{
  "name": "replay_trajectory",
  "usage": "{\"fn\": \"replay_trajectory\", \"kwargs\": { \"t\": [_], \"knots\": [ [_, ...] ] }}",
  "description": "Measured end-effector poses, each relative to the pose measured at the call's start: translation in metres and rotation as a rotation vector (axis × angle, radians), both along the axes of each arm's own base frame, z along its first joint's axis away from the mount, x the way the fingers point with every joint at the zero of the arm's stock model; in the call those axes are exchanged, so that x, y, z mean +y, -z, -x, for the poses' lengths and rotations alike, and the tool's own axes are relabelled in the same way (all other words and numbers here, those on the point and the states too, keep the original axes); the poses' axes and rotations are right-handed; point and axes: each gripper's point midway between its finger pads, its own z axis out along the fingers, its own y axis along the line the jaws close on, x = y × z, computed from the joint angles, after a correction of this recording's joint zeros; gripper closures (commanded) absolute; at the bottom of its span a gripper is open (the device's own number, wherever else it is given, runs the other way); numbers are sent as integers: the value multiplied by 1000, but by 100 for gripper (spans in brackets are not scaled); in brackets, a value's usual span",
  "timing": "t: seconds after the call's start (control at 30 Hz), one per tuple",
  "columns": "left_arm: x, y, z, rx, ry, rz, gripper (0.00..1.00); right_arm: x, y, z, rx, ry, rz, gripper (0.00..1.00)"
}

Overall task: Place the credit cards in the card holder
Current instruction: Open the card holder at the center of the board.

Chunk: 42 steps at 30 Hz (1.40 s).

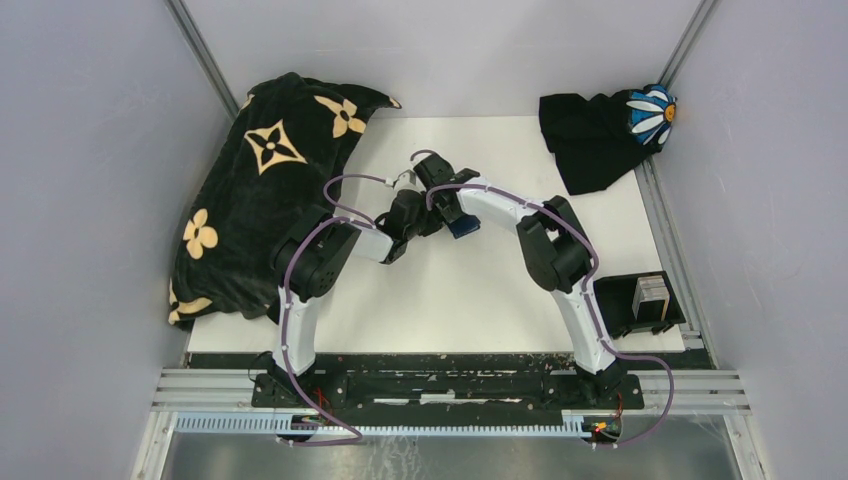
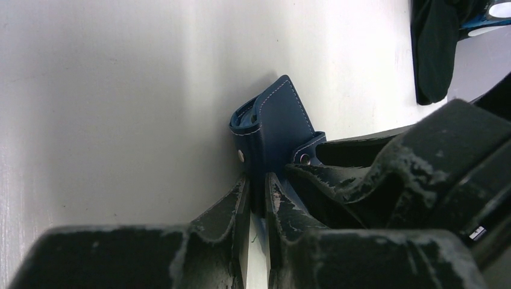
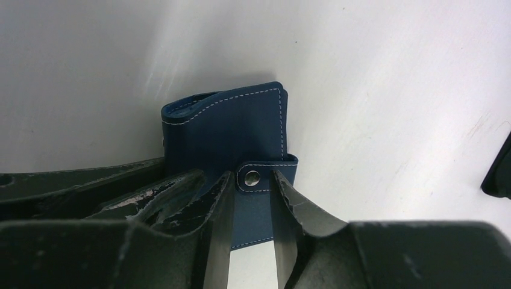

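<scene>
it looks like the opening step: your left gripper (image 2: 258, 180) is clamped on the edge of the card holder (image 2: 277, 120) at mid-table, and your right gripper (image 3: 250, 180) straddles the snap tab (image 3: 271, 164), though i cannot tell if it grips, so next probably pinch that tab and peel it free.
</scene>
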Motion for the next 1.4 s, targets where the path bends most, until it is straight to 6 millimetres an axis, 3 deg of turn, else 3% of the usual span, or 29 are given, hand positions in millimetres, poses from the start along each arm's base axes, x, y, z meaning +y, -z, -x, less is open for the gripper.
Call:
{"fn": "replay_trajectory", "kwargs": {
  "t": [0.27, 0.4, 0.67, 0.9, 1.1, 1.4],
  "knots": [
    [1, 0, -1, 10, -11, 13, 91, 2, 1, 0, 26, -4, -1, 75],
    [2, 0, -1, 10, -11, 13, 91, 2, 3, 0, 49, -6, -27, 84],
    [0, 0, -1, 9, -9, 13, 91, -3, 3, -5, 125, 52, -216, 85],
    [0, 0, -1, 9, -9, 12, 90, -11, 3, -15, 188, 140, -510, 86],
    [0, 0, -1, 9, -9, 12, 89, -31, 11, -30, 203, 231, -664, 86],
    [4, -1, 4, 23, -11, 1, 81, -41, 12, -22, 218, 308, -776, 85]
  ]
}}
